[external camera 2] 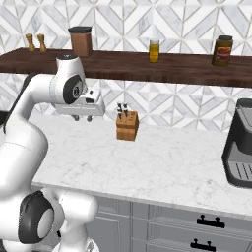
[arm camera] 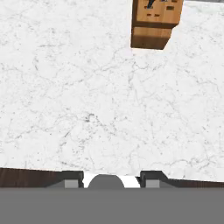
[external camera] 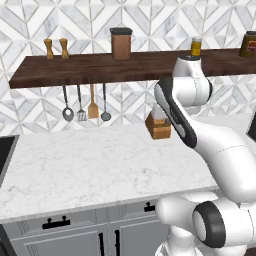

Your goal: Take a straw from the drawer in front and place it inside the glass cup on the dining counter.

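Gripper (arm camera: 111, 178) hangs half open, holding nothing, above marble counter (arm camera: 87, 109); I'd drop low, hook drawer handle (external camera 2: 210, 222) squarely.

Wooden knife block (external camera 2: 127, 126) on marble counter (external camera: 90, 160); 4 utensils (external camera: 86, 104) hang below wooden shelf (external camera 2: 147, 66).

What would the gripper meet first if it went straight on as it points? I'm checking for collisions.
Probably the bare white marble counter below the gripper, short of the wooden knife block; depth is unclear.

We see a knife block (external camera 2: 127, 126) on the surface (external camera 2: 162, 162) by the wall, shelf (external camera 2: 147, 66) above, drawers (external camera 2: 206, 229) below, coffee machine (external camera 2: 239, 145) at right.
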Tool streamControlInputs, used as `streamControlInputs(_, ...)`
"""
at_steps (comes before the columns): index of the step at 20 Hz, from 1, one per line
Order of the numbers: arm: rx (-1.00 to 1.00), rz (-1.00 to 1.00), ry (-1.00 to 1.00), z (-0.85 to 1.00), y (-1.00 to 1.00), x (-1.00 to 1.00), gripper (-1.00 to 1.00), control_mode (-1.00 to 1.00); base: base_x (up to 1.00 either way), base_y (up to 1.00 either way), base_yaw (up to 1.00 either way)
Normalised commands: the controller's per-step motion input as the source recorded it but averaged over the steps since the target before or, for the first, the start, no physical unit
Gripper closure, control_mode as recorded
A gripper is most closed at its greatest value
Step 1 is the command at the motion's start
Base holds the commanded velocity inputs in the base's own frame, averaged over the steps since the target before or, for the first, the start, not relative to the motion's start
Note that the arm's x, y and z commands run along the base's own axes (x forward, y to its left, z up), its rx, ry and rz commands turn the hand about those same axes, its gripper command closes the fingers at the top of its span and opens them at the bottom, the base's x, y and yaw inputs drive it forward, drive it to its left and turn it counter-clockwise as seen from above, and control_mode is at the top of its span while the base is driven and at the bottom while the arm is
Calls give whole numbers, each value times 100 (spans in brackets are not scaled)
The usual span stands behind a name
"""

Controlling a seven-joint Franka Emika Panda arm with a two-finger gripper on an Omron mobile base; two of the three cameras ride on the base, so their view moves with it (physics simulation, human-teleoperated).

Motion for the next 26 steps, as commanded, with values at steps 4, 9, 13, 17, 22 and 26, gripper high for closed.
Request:
streamControlInputs(4,-3,0,1,-22,-19,-35,-100,-100,0,0,0)
streamControlInputs(9,-13,-1,6,-65,-22,-48,-100,-100,0,0,0)
streamControlInputs(13,-6,-1,0,-72,3,-36,-100,-100,0,0,0)
streamControlInputs(17,0,0,-1,-66,22,-41,-100,-100,0,0,0)
streamControlInputs(22,1,-1,-3,-53,27,-32,-100,-100,0,0,0)
streamControlInputs(26,3,0,-1,-32,14,-21,-100,-100,0,0,0)
